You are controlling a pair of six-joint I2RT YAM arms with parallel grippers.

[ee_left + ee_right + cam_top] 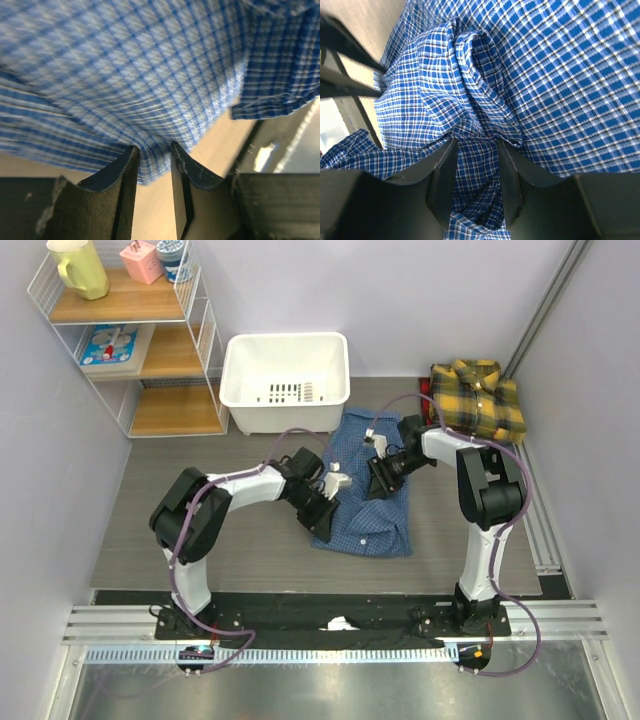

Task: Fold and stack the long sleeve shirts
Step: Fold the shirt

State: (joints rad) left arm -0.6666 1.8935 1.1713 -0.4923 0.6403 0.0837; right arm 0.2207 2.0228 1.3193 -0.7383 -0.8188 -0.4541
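The blue checked long sleeve shirt (372, 518) lies partly folded on the grey table between my two arms. My left gripper (324, 512) is at its left edge. In the left wrist view this gripper (154, 147) is part open over the blue cloth (150, 65). My right gripper (383, 480) presses on the shirt's upper middle. The right wrist view shows that gripper (477, 141) part open over a bunched ridge of blue cloth (560, 65). The yellow-and-dark plaid shirt (480, 398) lies folded at the back right, away from both grippers.
A white plastic basket (285, 380) stands just behind the blue shirt. At the back left is a wire shelf (130, 340) with small items. A metal rail (535, 510) runs along the table's right edge, and a white scrap (340, 623) lies between the arm bases.
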